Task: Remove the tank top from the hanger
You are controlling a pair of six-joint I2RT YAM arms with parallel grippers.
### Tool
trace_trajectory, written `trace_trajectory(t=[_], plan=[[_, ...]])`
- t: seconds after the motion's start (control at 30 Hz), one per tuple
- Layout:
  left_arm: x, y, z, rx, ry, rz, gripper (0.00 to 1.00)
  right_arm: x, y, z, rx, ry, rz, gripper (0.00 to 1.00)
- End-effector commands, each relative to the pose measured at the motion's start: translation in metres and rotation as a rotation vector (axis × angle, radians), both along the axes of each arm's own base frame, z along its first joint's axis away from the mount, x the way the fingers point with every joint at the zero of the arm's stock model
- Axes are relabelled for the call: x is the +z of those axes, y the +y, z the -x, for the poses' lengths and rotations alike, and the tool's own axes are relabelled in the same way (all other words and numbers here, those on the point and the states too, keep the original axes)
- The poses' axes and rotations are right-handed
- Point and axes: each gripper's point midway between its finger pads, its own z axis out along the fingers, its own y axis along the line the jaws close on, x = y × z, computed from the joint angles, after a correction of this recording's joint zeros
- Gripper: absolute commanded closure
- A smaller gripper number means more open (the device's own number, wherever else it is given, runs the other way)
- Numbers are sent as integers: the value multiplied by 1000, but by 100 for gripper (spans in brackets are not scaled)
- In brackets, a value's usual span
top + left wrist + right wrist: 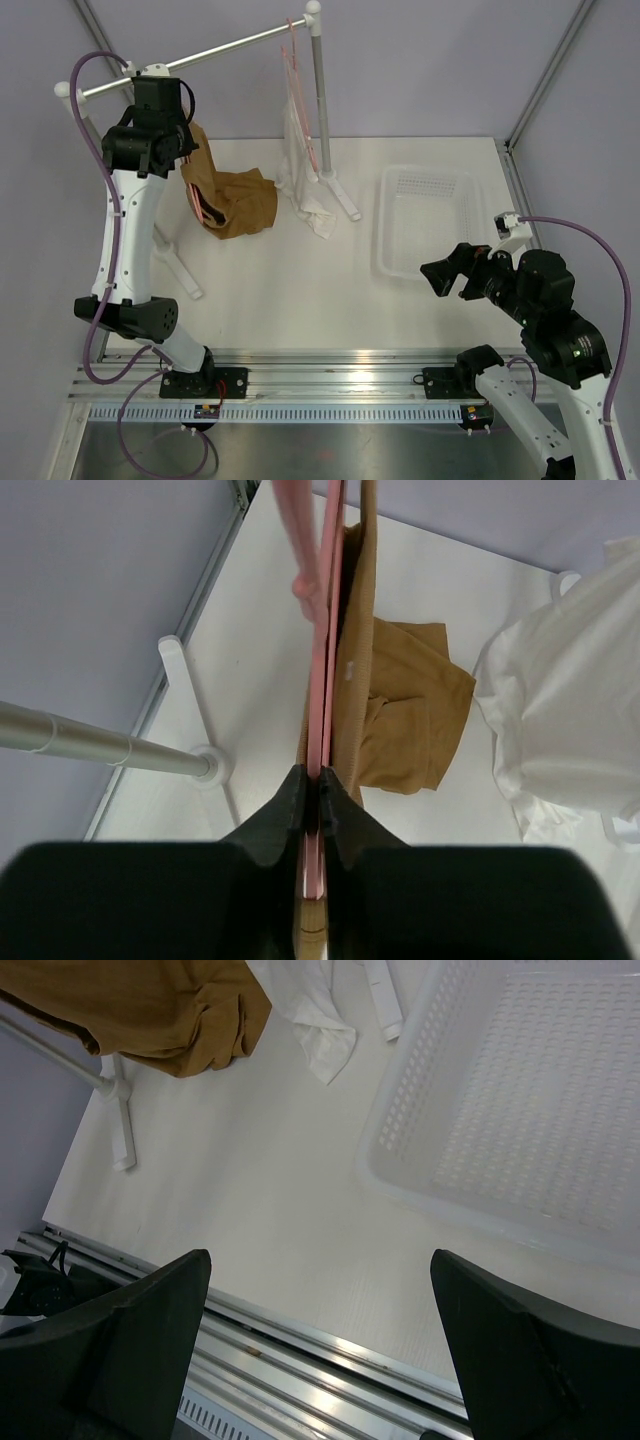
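The brown tank top [238, 203] hangs from the left end of the rail, and its lower part lies bunched on the table. It shows tan in the left wrist view [405, 705], draped over the thin pink hanger [326, 630]. My left gripper [320, 780] is raised beside the rail [183, 150], its jaws shut on the hanger's pink wire with the cloth just to the right of them. My right gripper [450, 272] hovers high above the table at the near right with its fingers wide apart [318, 1260] and nothing between them.
A metal rail [200, 55] on white posts and feet [176, 262] spans the back left. A second pink hanger draped with white cloth [303, 150] hangs near its right post. A clear perforated basket [425, 215] sits at the right. A metal track [300, 1360] runs along the near edge.
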Motion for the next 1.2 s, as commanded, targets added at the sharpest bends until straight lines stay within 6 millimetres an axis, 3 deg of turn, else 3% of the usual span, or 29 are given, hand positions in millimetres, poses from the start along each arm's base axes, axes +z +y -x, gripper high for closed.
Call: trace_trajectory(t=[0.0,0.2,0.37,0.6,0.9,1.13,1.17], plan=[[7,-2,-8,-16,-33,13,97,8,1,3,23,-44,2,1],[25,-6,-4,-37,-90,37,100,12,1,3,24,-60,0,0],[58,-8,16,-60,-192,69,100,14,1,3,24,-68,-3,1],[80,-13,44,-103,-259,101,100,17,3,4,30,-70,-14,1],[77,-29,68,-193,-262,162,100,18,3,5,33,-70,-21,0],[64,-47,108,-303,-261,225,100,20,12,4,74,-75,-44,1],[69,-51,121,-334,-290,240,100,21,14,3,83,-77,-51,1]])
